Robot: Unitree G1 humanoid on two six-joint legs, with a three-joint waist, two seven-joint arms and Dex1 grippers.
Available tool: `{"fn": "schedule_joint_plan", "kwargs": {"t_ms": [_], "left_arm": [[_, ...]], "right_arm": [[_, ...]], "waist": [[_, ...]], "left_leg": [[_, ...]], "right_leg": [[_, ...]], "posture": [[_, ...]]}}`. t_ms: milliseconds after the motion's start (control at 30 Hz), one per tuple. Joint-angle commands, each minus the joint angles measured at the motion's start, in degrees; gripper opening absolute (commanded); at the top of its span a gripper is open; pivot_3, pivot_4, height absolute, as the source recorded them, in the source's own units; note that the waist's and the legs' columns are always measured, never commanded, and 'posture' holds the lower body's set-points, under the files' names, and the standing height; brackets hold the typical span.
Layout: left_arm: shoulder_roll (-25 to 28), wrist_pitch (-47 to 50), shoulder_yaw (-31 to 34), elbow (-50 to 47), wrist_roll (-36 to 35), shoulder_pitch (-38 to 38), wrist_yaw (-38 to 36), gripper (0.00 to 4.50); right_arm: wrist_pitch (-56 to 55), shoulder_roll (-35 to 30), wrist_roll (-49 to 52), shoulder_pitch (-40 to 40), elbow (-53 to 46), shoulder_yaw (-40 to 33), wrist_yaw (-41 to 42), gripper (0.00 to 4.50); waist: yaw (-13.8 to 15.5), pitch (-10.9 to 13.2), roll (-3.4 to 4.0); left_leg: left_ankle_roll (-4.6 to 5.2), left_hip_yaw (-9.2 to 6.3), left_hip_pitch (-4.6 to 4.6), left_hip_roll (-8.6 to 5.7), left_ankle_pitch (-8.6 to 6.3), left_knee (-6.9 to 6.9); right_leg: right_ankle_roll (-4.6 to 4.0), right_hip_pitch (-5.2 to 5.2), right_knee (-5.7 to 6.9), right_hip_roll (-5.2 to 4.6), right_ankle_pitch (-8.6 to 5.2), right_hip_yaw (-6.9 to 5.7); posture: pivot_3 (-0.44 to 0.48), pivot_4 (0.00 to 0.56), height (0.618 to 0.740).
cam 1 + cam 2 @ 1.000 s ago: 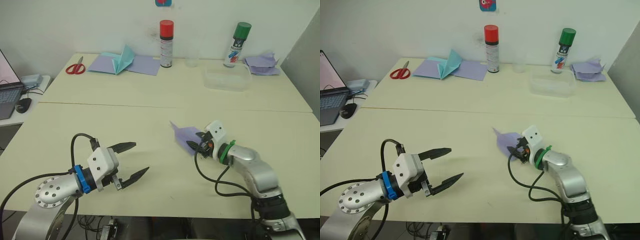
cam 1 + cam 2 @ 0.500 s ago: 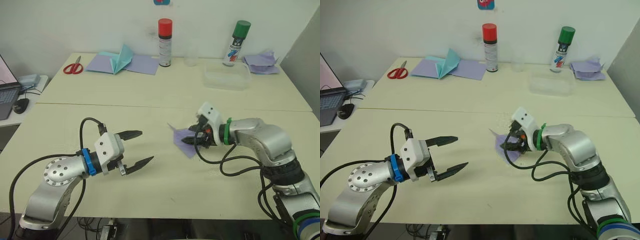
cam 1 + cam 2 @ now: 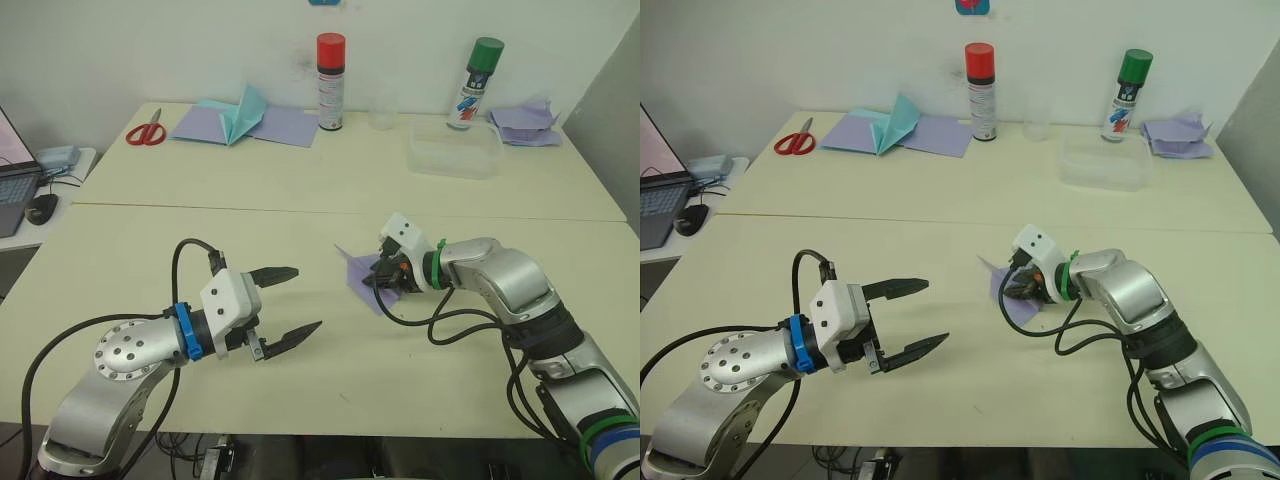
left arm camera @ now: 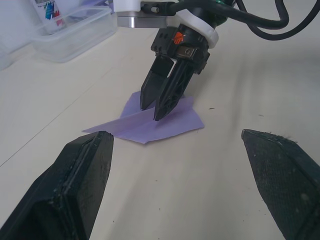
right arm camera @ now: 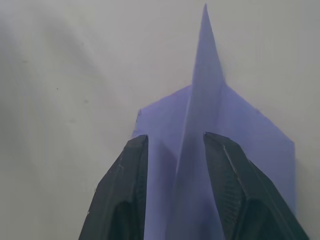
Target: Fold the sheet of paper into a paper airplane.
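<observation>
Cream-coloured table (image 3: 300, 200) runs back to a white wall, and along its far edge I see red-handled scissors (image 3: 147, 131), lavender sheets with a teal paper shape (image 3: 244, 118), a red-capped spray can (image 3: 330, 68), a green-capped spray can (image 3: 475, 84), a clear plastic tub (image 3: 455, 155) and a crumpled lavender heap (image 3: 523, 124). A laptop (image 3: 12, 172) and a mouse (image 3: 44, 207) sit off to the robot's left.

Nearer me, the paper airplane (image 4: 150, 122) lies on the table right of centre — a pale lavender wedge with flat wings and a raised middle ridge, nose pointing away from the right gripper (image 4: 156, 109). From the left wrist I can see that gripper's two black fingers (image 5: 125, 200) coming down close together on the paper, their tips at the ridge; from its own wrist, the fingers straddle the ridge with a narrow gap. Whether they actually pinch it, I cannot tell.

My left gripper (image 3: 288, 305) hovers above the table well to the left of the plane — fingers spread wide, nothing in them.
</observation>
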Motion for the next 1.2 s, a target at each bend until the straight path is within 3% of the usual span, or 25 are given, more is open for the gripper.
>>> {"fn": "schedule_joint_plan", "kwargs": {"t_ms": [33, 133, 200, 333, 433, 600, 767, 1000, 1200], "left_arm": [[-0.1, 0.1, 0.2, -2.8, -1.1, -0.3, 0.6, 4.5], [-0.1, 0.4, 0.0, -2.7, -1.3, -0.9, 0.6, 4.5], [-0.1, 0.3, -0.1, -2.6, -1.4, -1.2, 0.4, 4.5], [-0.6, 1.2, 0.5, -2.5, -2.8, -1.9, 0.8, 4.5], [-2.0, 3.4, 1.8, -2.1, -5.6, -3.4, 2.8, 4.5], [-0.4, 6.8, 1.5, -1.6, -8.6, -6.3, 1.6, 4.5], [3.5, 10.6, -1.7, -0.1, -11.9, -11.9, -4.4, 4.5], [3.9, 12.5, -5.4, 4.0, -12.7, -20.2, -9.0, 4.5], [4.0, 12.9, -5.1, 6.7, -12.9, -23.5, -10.3, 4.5]], "right_arm": [[-2.1, 0.3, -1.4, -1.3, 1.4, -0.2, -0.1, 1.82], [-3.9, 0.6, -2.4, -1.6, 3.4, 0.2, 0.3, 1.82], [-5.0, 1.0, -3.1, -1.8, 5.4, 0.0, 0.3, 1.43], [-5.3, 1.0, -3.1, -2.2, 6.5, -0.7, 0.8, 0.08], [-3.0, 0.9, -2.2, -2.2, 6.2, -2.0, 0.6, 0.03], [15.0, 1.0, 2.0, -2.2, 1.5, -14.5, -6.5, 0.03], [33.0, 2.3, -1.0, 0.2, -9.3, -27.7, -17.2, 0.03], [34.7, 9.3, -1.2, 8.1, -15.9, -34.3, -29.0, 0.03], [34.7, 11.7, -0.5, 11.0, -16.2, -35.8, -33.2, 0.03]], "waist": [[0.0, 0.0, 0.0], [0.0, 0.0, 0.0], [0.0, 0.0, 0.0], [0.0, 0.0, 0.0], [0.0, 0.0, 0.0], [0.0, 0.0, 0.0], [0.1, 0.0, 0.0], [-0.2, 0.0, 0.0], [-0.1, 0.0, 0.0]], "left_leg": [[0.0, 0.0, 0.0, 0.0, 0.0, 0.0], [0.0, 0.0, 0.01, -0.01, 0.0, 0.0], [0.0, 0.01, 0.01, -0.01, 0.0, 0.01], [0.0, 0.01, 0.02, -0.01, 0.0, 0.01], [0.0, 0.01, 0.02, -0.01, 0.0, 0.02], [-0.02, -0.01, 0.0, -0.02, 0.01, 0.06], [-0.1, -0.07, 0.0, -0.05, 0.06, 0.06], [-0.23, -0.04, 0.01, -0.08, 0.14, 0.0], [-0.29, -0.09, 0.05, -0.11, 0.19, 0.01]], "right_leg": [[0.0, 0.0, 0.0, 0.0, 0.0, 0.0], [0.0, 0.0, 0.01, 0.0, 0.0, 0.0], [0.0, 0.0, 0.02, 0.0, 0.0, 0.01], [0.0, 0.0, 0.04, 0.01, 0.0, 0.01], [0.0, 0.0, 0.05, 0.01, 0.0, 0.01], [0.0, 0.0, 0.15, 0.0, 0.0, 0.02], [0.0, -0.01, 0.21, 0.02, 0.0, 0.03], [0.01, -0.08, 0.29, 0.13, -0.01, 0.18], [0.03, -0.07, 0.41, 0.22, -0.02, 0.22]], "posture": [[0.0, 0.15, 0.74], [0.0, 0.15, 0.74], [0.0, 0.15, 0.74], [0.0, 0.15, 0.74], [0.0, 0.15, 0.74], [0.0, 0.15, 0.74], [0.0, 0.15, 0.74], [0.0, 0.15, 0.74], [0.0, 0.15, 0.74]]}}
